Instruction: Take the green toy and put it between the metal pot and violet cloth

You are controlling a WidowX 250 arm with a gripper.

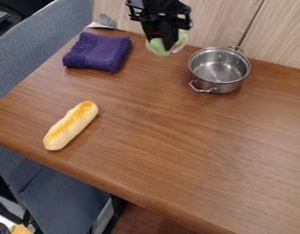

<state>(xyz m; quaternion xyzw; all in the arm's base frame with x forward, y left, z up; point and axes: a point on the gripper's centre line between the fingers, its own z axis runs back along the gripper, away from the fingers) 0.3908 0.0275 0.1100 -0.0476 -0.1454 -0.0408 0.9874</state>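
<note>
In the camera view, the gripper [167, 44] had its jaws clamped on the green toy [156, 47], partly hidden behind them, between the violet cloth [99, 51] and metal pot [219, 71]; the top edge cut off the arm [153, 7].

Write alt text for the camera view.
Black gripper holding a green toy over the far side of a wooden table, between a purple cloth at picture left and a metal pot at right; a bread loaf lies nearer.
</note>
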